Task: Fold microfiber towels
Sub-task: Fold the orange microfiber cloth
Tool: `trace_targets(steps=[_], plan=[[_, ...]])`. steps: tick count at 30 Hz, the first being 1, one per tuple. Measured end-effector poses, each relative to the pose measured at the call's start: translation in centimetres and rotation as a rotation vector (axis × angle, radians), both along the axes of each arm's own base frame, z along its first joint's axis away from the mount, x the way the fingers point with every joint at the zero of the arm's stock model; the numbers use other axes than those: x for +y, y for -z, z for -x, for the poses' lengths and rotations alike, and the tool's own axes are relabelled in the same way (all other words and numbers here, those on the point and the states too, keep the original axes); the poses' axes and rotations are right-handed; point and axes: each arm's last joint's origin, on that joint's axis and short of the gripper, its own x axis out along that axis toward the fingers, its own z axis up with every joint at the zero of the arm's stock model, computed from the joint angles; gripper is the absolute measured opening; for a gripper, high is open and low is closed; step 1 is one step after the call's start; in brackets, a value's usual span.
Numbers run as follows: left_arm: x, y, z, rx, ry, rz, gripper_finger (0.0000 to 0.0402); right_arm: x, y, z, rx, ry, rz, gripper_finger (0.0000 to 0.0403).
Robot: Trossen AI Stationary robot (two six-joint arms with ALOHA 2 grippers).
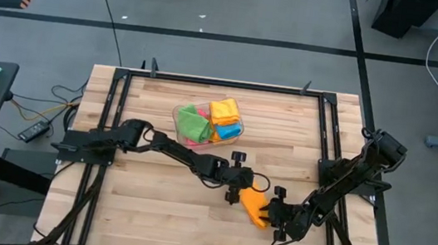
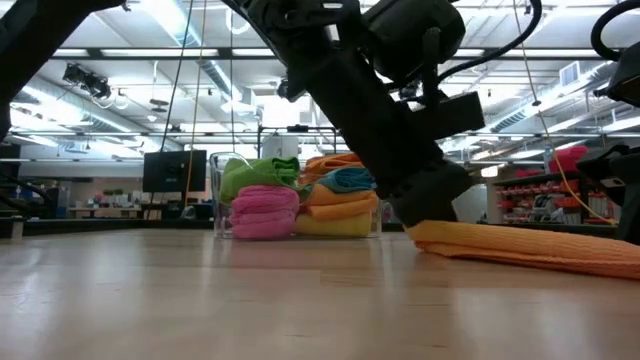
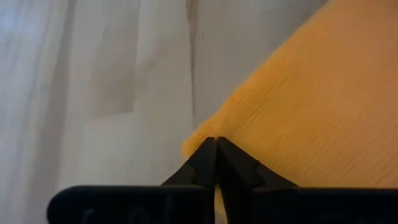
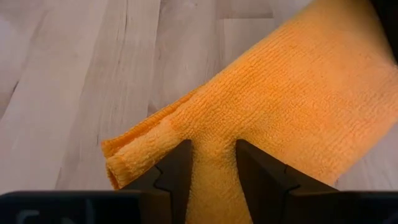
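Note:
An orange microfiber towel (image 1: 254,205) lies flat on the wooden table, right of the middle and toward the near edge; in the low view the orange towel (image 2: 530,246) rests low on the wood. My left gripper (image 1: 234,196) is shut at its left corner, slanting down. My right gripper (image 1: 273,219) is part open at its near right part. Folded towels in green, pink, yellow, orange and blue sit in a clear bin (image 1: 178,116) at the far middle. My left gripper has its fingertips together right at the towel's pointed corner (image 3: 194,144), slanting down from the table's left. The tips cover the spot, so how many layers lie between them does not show. The corner lies on the table. My right gripper has a bunched ridge of the towel (image 4: 211,163) between its two fingers, which stand part open. A doubled, rolled edge (image 4: 127,157) lies just beside the fingers. The fingers slant down from the table's right near side. The cloth rests on the wood.
The clear bin (image 2: 218,190) with the stacked towels stands behind the work area. The black frame rails (image 1: 115,85) run along the table's edges. Bare wood lies at the near left (image 1: 149,214).

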Motion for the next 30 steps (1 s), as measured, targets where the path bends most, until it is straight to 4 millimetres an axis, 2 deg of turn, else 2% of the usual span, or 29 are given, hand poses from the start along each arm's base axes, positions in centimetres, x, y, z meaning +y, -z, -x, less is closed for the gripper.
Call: trace_targets(steps=[5,9,13,16,23,26,30], plan=[[1.1,-0.1,0.7,0.093,-0.026,-0.081,0.0014,0.0,0.0,0.0,0.004,0.0,-0.002,0.0137],[1.4,-1.4,1.0,0.095,-0.007,-0.102,0.0013,0.0,0.0,0.0,0.007,-0.002,-0.003,0.0137],[0.1,-4.1,1.3,0.042,0.06,-0.12,0.0018,0.0,0.0,0.0,0.003,-0.008,0.007,0.0138],[-1.1,-5.0,1.5,0.021,0.094,-0.12,0.0018,0.1,-0.3,-0.1,-0.006,-0.029,0.038,0.0138],[-2.6,-4.8,2.0,0.041,0.111,-0.107,0.001,0.8,-3.7,-0.9,-0.068,-0.062,0.119,0.0138],[-3.0,-4.7,2.3,0.053,0.099,-0.091,0.0016,1.3,-5.0,-1.0,-0.107,-0.075,0.076,0.0138],[-3.4,-5.1,2.6,0.059,0.095,-0.078,0.0023,2.4,-5.3,-0.3,-0.084,-0.16,0.022,0.0154]])
